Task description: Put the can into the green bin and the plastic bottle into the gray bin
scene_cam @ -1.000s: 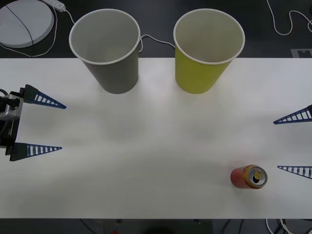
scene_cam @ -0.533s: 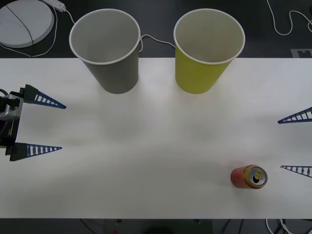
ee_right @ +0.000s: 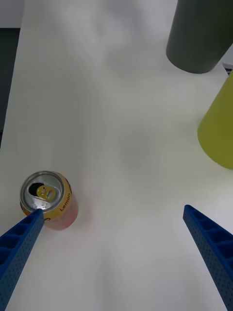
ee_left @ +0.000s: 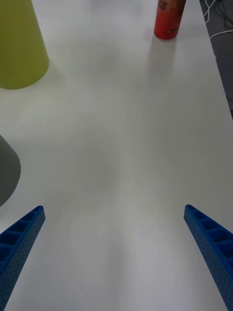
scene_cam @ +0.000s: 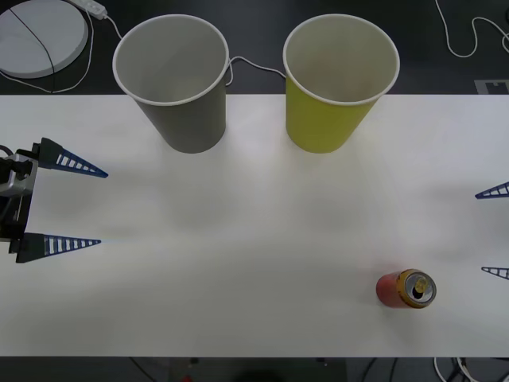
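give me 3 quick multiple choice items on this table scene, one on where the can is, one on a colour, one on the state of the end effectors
1. Where does the can stand?
A. inside the gray bin
B. on the table, upright, near the right end effector
C. lying beside the green bin

2. What colour is the bin on the robot's left?
A. gray
B. red
C. blue

3. How are the two end effectors?
A. both shut on the can
B. left shut, right open
C. both open and empty

Answers:
1 B: the can stands upright on the table, close to the right end effector.
2 A: the gray bin is left of the green bin.
3 C: the left end effector and the right one have their fingers spread, holding nothing.
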Available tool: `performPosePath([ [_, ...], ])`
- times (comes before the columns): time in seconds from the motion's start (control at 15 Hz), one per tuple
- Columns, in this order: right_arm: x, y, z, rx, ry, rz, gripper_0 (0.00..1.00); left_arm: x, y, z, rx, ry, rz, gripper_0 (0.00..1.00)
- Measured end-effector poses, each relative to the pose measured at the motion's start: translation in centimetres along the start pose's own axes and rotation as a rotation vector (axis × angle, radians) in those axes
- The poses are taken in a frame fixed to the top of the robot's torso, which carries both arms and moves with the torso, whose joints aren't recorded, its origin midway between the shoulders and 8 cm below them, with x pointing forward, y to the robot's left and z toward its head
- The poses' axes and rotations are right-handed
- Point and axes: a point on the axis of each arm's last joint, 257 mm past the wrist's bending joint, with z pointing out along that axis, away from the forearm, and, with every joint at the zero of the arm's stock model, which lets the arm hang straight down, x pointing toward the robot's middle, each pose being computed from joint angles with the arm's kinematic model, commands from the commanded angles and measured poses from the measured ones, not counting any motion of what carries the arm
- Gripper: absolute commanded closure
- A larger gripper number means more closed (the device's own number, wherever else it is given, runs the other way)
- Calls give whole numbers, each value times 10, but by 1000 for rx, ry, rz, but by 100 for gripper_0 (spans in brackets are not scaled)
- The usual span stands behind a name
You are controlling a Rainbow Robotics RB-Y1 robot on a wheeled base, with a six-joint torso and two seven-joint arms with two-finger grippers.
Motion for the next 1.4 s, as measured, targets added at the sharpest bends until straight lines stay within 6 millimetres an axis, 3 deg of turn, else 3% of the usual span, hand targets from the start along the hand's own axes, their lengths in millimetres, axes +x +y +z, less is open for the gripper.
performPosePath([
  [0.2, 22, 2, -11, -2, 0, -31, 0, 0, 0, 0, 0, 0, 0, 0],
  [0.73, 73, 33, -20, 3, -51, 0, 0, 0, 0, 0, 0, 0, 0, 0],
  [1.13, 104, 57, -12, 38, -90, 48, 0, 0, 0, 0, 0, 0, 0, 0],
  [1.4, 115, 74, 7, 57, -146, 141, 0, 0, 0, 0, 0, 0, 0, 0],
])
